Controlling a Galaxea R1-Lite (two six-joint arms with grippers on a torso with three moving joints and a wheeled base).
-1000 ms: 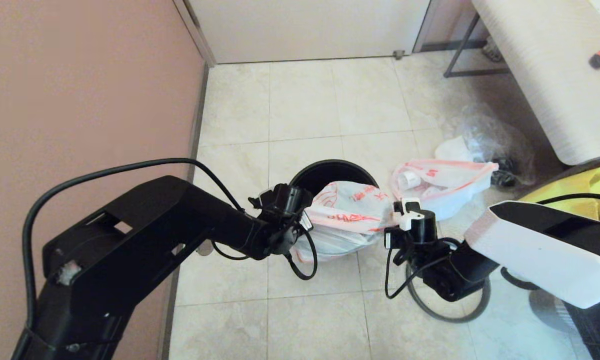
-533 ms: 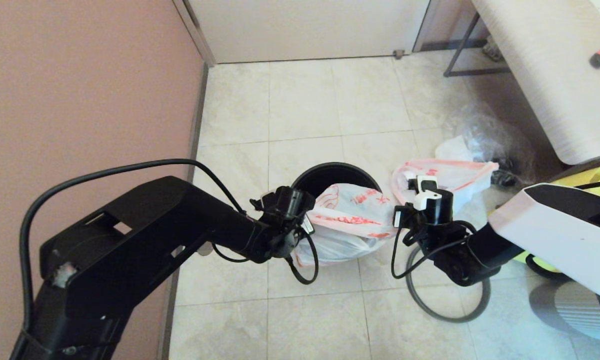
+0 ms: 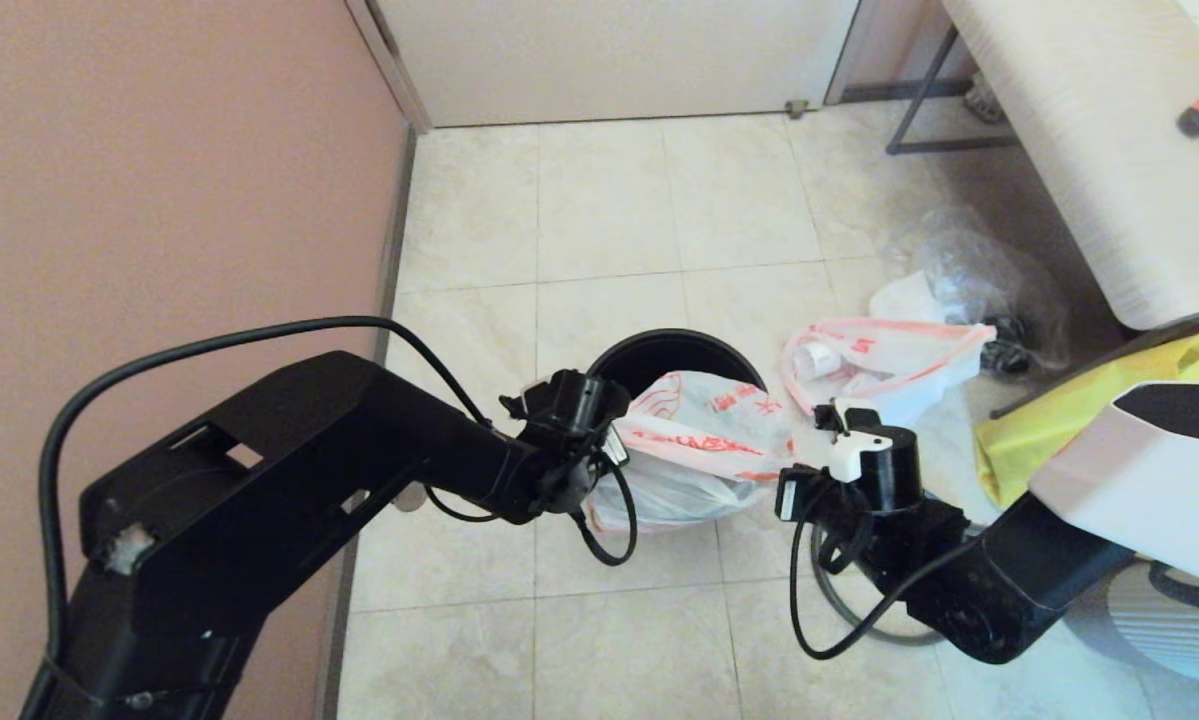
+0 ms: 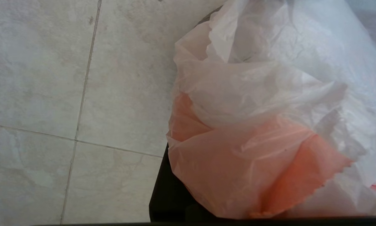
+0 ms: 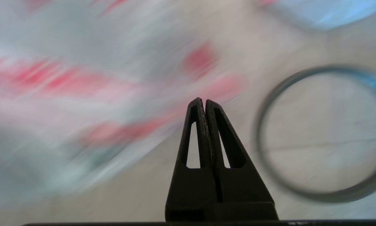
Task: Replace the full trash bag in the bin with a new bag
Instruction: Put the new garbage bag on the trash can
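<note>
The black bin (image 3: 649, 345) stands on the tiled floor. The new bag (image 3: 704, 430), white with an orange-red drawing, is draped over its near side and mouth. My left gripper (image 3: 611, 440) is at the bag's left edge, shut on the plastic; the bag (image 4: 256, 131) hides the jaws in the left wrist view. My right gripper (image 5: 204, 100) is shut and empty, hovering right of the bin. The full trash bag (image 3: 889, 365), white with pink-red edges, lies on the floor right of the bin.
The dark grey hoop rim (image 5: 319, 194) lies on the floor under my right arm. A clear plastic bag (image 3: 979, 280) sits behind the full bag. A yellow tote (image 3: 1079, 420) and a table (image 3: 1089, 150) are on the right, and a pink wall (image 3: 159, 200) on the left.
My right arm swung up toward the full trash bag, then came back nearer and higher, still shut. The left gripper kept its hold on the new bag.
</note>
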